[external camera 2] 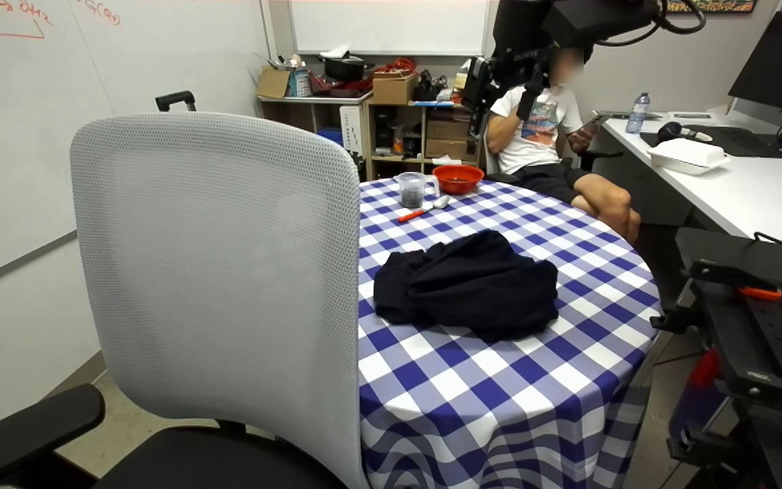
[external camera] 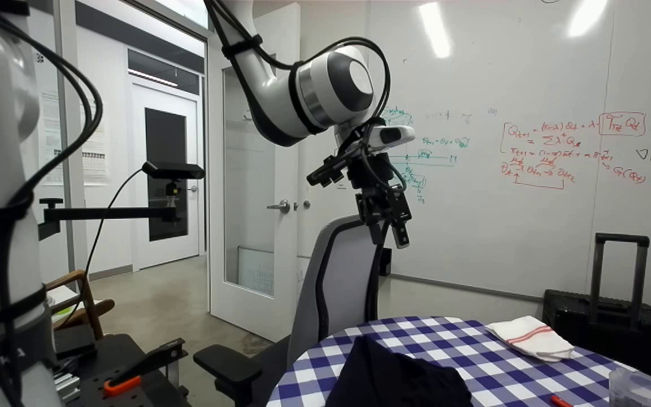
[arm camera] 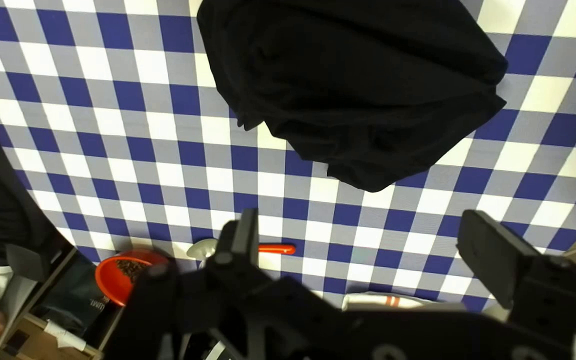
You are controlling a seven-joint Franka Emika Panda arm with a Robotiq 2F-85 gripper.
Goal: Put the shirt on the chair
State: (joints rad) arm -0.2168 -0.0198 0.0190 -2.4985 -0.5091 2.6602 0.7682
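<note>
"Table [external camera 2: 598,299] in an exterior view: what stood at its nine o'clock?"
"The grey chair [external camera 2: 221,258]."
"And the shirt [external camera 2: 469,292]?"
"It lay rumpled on the table."
"The pincer [arm camera: 362,235]?"
"Its fingers [arm camera: 493,255] stood apart."
"What else showed?"
"A red bowl [external camera 2: 459,188] sat at the shirt's twelve o'clock, a spoon [external camera 2: 421,212] at eleven."

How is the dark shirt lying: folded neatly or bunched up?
Bunched up: an exterior view shows the dark shirt in a raised, creased heap on the checkered tablecloth, its outline uneven.
</note>
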